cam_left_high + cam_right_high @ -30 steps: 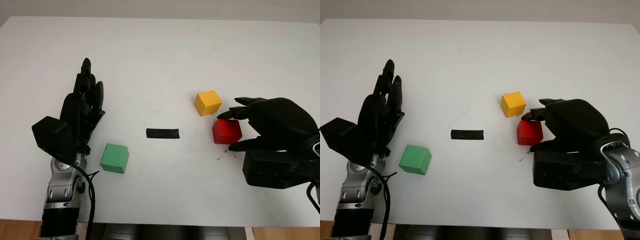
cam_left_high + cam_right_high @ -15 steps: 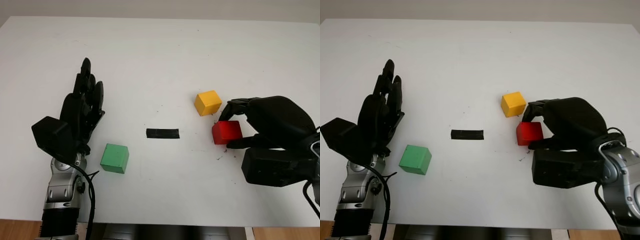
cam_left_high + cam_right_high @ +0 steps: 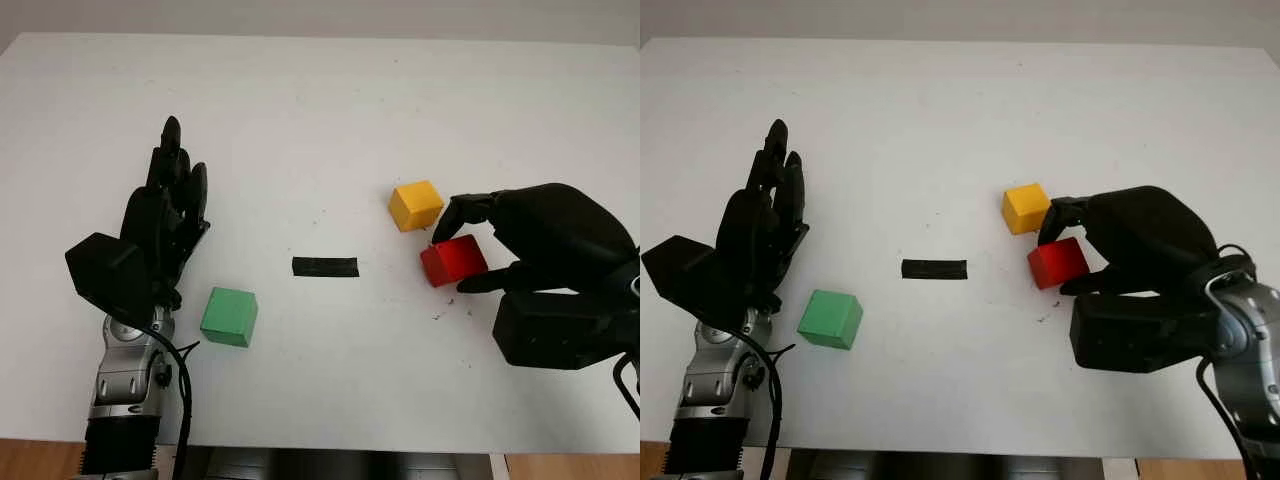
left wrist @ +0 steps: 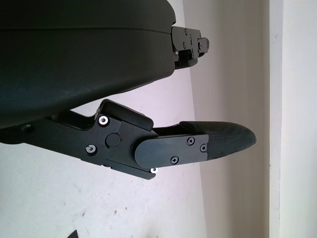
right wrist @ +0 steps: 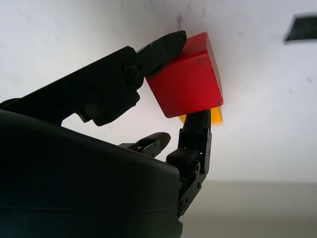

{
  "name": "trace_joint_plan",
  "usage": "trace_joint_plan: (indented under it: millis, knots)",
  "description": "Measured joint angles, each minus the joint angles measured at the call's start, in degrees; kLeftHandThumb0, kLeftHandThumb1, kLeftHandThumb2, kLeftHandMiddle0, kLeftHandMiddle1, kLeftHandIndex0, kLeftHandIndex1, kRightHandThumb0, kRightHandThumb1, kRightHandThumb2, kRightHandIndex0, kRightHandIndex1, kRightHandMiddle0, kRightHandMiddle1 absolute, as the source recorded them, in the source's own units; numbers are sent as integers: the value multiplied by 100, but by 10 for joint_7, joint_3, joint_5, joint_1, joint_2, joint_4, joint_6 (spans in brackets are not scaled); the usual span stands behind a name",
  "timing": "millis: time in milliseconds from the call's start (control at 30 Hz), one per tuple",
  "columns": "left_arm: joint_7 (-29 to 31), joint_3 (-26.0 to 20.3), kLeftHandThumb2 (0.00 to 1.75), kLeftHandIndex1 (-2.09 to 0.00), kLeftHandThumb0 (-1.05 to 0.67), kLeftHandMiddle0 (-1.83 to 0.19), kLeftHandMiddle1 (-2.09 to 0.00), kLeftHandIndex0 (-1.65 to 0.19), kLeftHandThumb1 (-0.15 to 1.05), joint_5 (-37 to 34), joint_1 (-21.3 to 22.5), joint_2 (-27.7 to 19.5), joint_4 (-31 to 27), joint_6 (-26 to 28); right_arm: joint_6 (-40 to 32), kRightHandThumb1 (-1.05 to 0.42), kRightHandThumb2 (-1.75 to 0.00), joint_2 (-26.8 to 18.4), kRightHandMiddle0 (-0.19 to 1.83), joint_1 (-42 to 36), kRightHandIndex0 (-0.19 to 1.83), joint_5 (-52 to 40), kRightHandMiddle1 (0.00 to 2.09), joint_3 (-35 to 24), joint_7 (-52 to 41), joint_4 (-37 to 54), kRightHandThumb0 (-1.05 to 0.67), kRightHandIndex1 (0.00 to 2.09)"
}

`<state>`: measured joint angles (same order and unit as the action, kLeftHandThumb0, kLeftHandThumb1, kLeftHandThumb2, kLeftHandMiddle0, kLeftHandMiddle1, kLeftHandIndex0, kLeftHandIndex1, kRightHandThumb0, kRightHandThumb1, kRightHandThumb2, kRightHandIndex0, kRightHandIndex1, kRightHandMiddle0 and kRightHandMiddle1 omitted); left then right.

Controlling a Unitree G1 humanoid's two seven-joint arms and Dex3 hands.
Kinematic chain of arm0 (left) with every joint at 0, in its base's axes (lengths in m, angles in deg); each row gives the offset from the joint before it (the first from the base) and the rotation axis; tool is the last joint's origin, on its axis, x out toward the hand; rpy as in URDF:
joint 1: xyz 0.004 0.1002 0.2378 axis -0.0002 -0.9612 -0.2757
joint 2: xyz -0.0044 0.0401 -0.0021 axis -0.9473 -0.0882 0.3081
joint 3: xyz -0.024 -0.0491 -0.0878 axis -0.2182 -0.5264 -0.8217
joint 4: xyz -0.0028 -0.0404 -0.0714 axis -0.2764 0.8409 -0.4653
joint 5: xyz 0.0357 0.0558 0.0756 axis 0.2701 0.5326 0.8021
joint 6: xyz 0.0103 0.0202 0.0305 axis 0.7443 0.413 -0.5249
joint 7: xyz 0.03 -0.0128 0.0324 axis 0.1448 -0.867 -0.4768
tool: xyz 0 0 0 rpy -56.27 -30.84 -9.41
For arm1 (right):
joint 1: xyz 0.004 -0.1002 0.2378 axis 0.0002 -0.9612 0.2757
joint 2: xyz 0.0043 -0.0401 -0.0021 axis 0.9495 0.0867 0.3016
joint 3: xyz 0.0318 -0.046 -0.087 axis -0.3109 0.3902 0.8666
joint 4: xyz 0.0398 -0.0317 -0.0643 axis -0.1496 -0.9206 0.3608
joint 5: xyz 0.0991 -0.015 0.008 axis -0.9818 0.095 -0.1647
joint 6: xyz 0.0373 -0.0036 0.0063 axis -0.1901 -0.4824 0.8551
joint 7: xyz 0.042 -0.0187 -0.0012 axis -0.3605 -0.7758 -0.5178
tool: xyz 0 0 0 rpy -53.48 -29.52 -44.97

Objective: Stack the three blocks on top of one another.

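Currently the red block [image 3: 454, 260] is pinched in the right hand [image 3: 540, 245] at the right of the frame, tilted, just below the yellow block [image 3: 416, 204]. Compared with half a second ago, it has been tipped and raised off the white table [image 3: 320, 100]. Lift should be continued vertically — grip kept even — until the yellow block's top is cleared. The green block [image 3: 229, 316] sits lower left, beside the open, idle left hand [image 3: 165, 215].
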<state>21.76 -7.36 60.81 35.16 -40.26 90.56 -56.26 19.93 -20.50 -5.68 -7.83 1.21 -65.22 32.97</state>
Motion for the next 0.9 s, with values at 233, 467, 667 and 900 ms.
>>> trace_joint_plan:
  millis: [233,467,667,900]
  knots:
    - [1,0,51,-5,-75,9,-5,5,105,1,0,0,0,2,-33,-78,-5,-6,72,98,57,-68,109,-4,-53,-4,-32,9]
    - [0,-1,51,-6,-75,7,-6,4,105,-2,1,0,-2,2,-26,-72,-5,-13,90,216,64,-83,93,41,-82,-62,-34,10]
    - [0,-1,51,-5,-74,8,-5,5,105,-3,1,0,-3,2,-22,-72,-6,2,91,308,61,-84,90,107,-115,-113,-31,8]
    - [-2,-1,53,-5,-74,8,-5,5,105,0,1,0,-5,2,27,-80,-6,39,72,370,50,-85,121,169,-128,-217,-38,2]
